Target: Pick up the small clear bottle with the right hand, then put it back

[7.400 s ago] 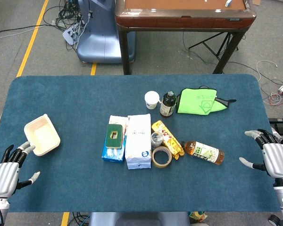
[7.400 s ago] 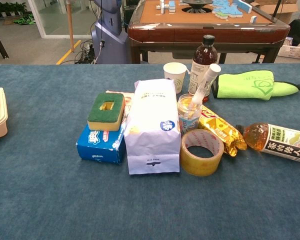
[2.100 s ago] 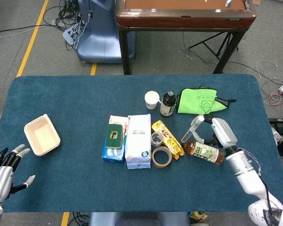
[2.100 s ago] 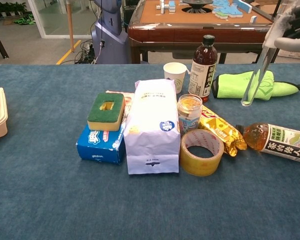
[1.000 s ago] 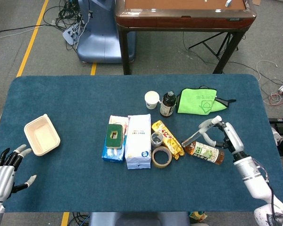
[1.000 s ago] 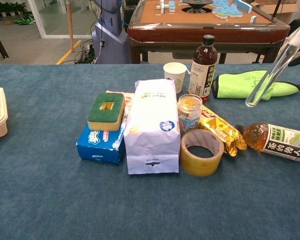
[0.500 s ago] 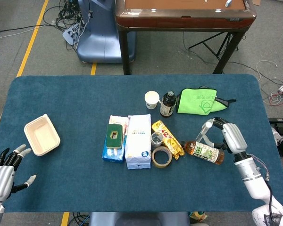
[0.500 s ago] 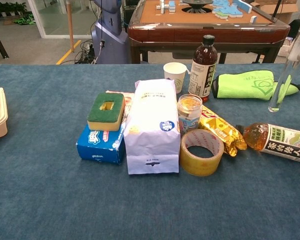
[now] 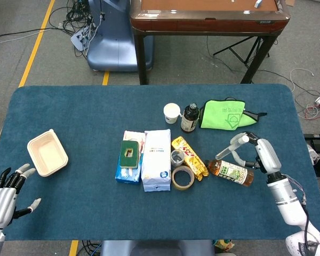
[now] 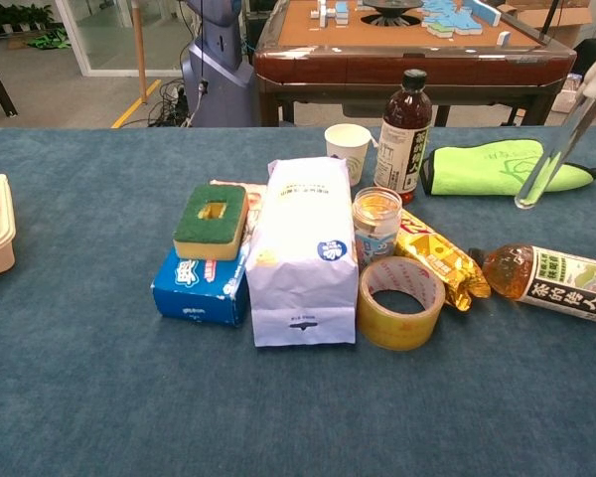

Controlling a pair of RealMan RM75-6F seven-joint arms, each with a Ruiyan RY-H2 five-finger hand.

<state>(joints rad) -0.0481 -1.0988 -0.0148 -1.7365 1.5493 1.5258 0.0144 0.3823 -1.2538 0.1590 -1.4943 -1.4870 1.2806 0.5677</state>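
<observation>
Because the job was to lift it, the right hand (image 9: 261, 153) held the small clear plastic bottle (image 9: 228, 150) tilted above the blue worktop (image 9: 85, 112), fingers (image 9: 244, 140) wrapped around it; the left hand (image 9: 5, 197) lay open.

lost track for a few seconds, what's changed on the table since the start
The right robot hand came in from the table's right edge, took the small clear bottle out of the glass jar and now holds it tilted in the air above the tea bottle. The left robot hand barely shifted and holds nothing. The other items lie as before.
</observation>
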